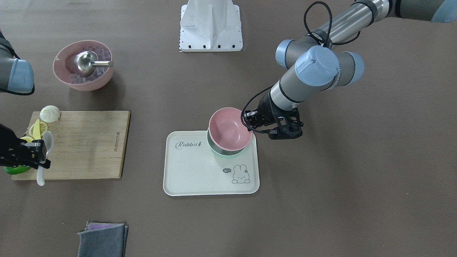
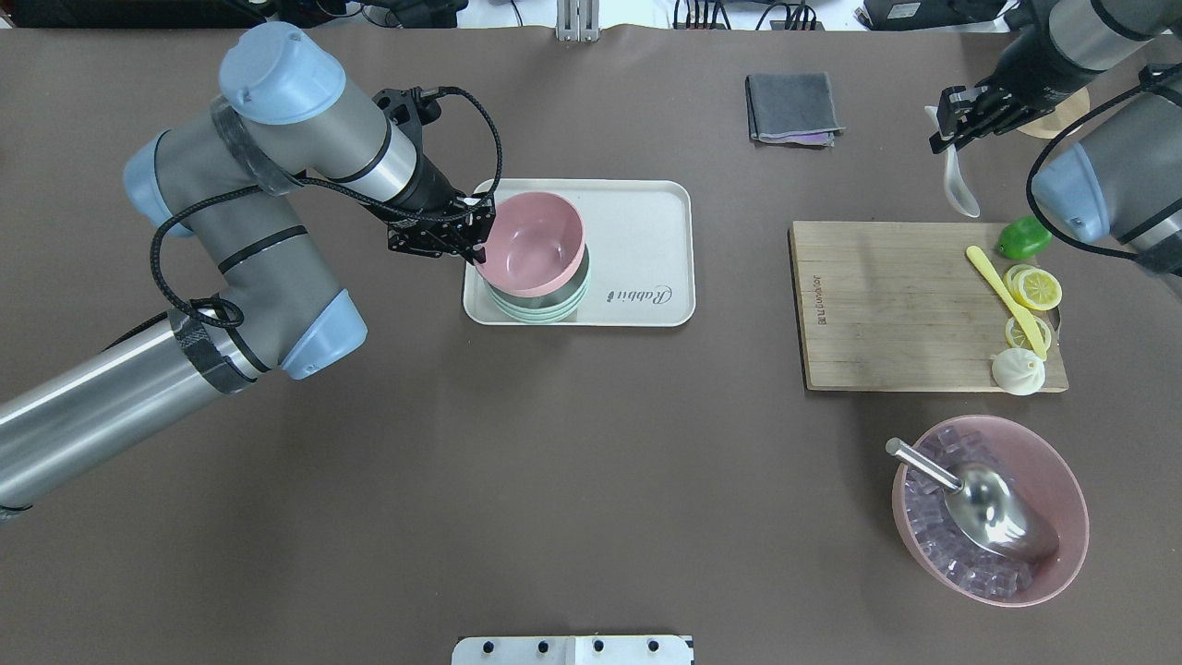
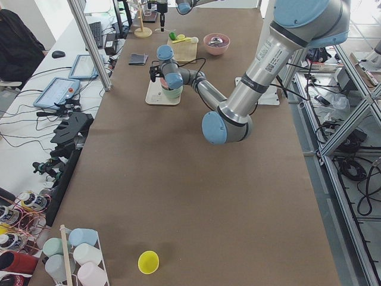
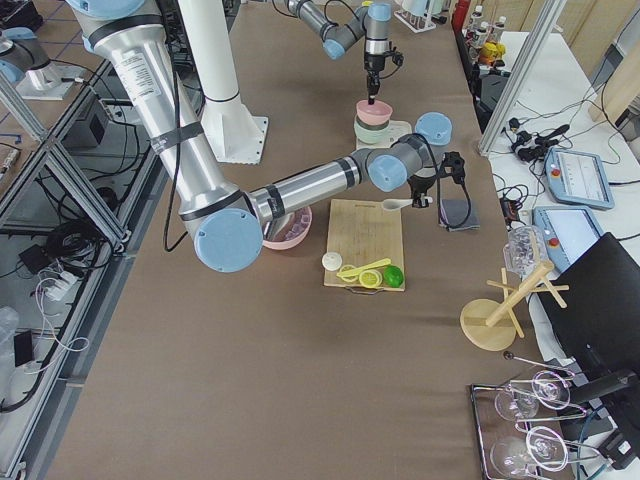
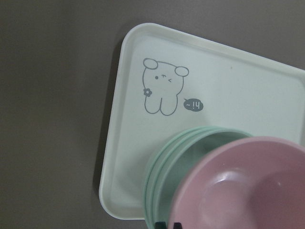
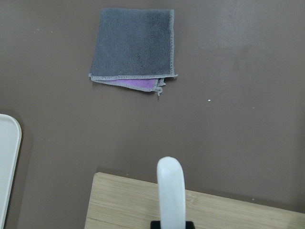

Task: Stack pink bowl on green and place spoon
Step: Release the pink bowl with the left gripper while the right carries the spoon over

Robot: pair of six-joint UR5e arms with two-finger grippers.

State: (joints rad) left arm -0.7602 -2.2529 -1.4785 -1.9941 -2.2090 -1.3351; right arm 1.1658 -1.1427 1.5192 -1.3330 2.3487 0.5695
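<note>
The pink bowl (image 1: 230, 128) sits tilted on top of the stack of green bowls (image 1: 223, 152) on the cream rabbit tray (image 1: 192, 171). My left gripper (image 1: 250, 123) is shut on the pink bowl's rim (image 2: 531, 242) on the side toward my left. The left wrist view shows the pink bowl (image 5: 248, 191) over the green bowls (image 5: 176, 157). My right gripper (image 2: 949, 129) is shut on the white spoon (image 2: 960, 185) and holds it at the cutting board's far edge. The spoon's handle shows in the right wrist view (image 6: 170, 191).
A wooden cutting board (image 2: 886, 305) carries lemon slices, a yellow knife, a white bun and a lime. A larger pink bowl of ice cubes with a metal scoop (image 2: 988, 508) stands near my right side. A folded grey cloth (image 2: 792, 106) lies far across the table.
</note>
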